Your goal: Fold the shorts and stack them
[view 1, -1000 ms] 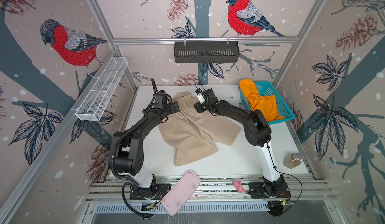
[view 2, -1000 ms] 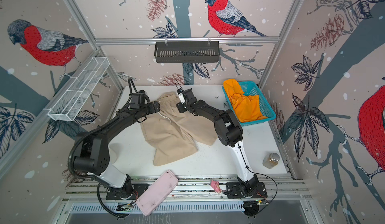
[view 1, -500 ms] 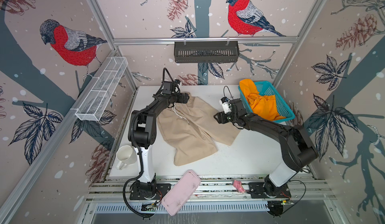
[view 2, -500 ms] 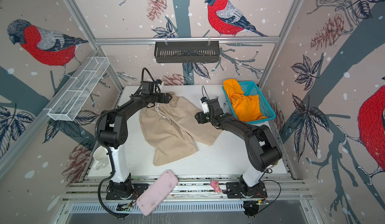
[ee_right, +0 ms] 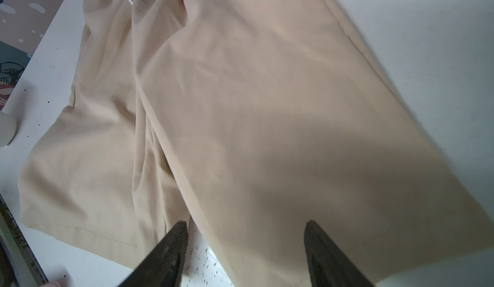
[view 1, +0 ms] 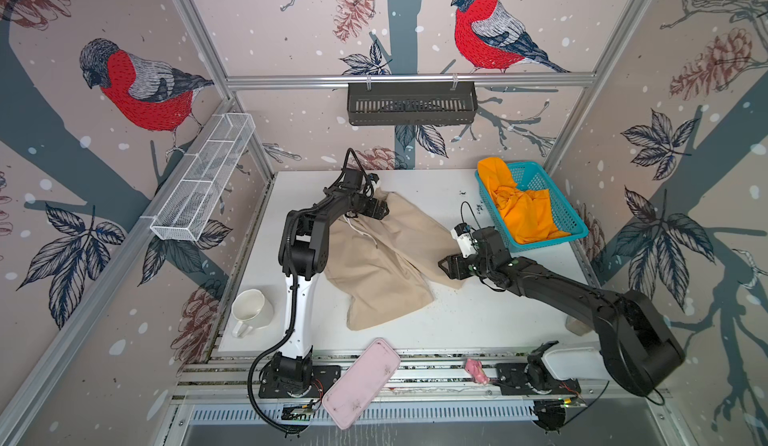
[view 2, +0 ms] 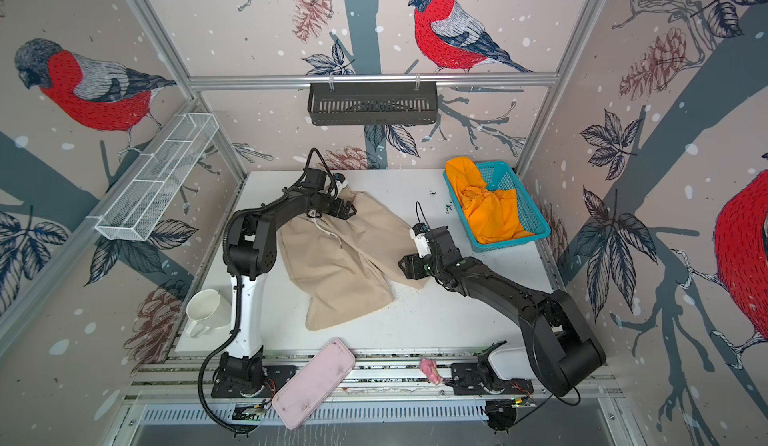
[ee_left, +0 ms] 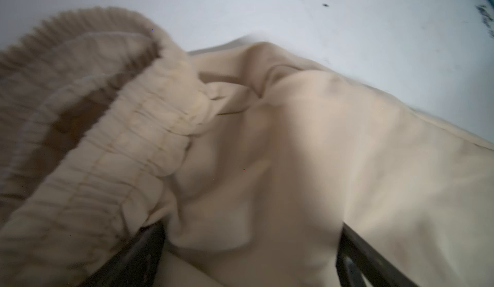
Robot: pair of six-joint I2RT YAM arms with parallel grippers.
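1. The beige shorts [view 1: 386, 265] were seen spread on the white table [view 1: 478, 319], near its middle, with the gathered waistband [ee_left: 128, 138] toward the back-left and the two legs toward the front.
2. The left gripper [view 1: 380, 212] was held over the waistband end. In the left wrist view its fingers [ee_left: 144, 248] were spread wide, with loose cloth bunched between them but not pinched.
3. The right gripper [view 2: 405, 266] was placed at the hem of the leg nearer the basket. Its fingers [ee_right: 173, 245] were parted, with flat cloth beneath them and nothing clamped.
4. The orange shorts [view 1: 523, 215] were seen crumpled in the teal mesh basket [view 1: 575, 226] at the back-right, one part draped over its far rim.
5. A white mug [view 1: 249, 311] was seen standing at the table's front-left corner.
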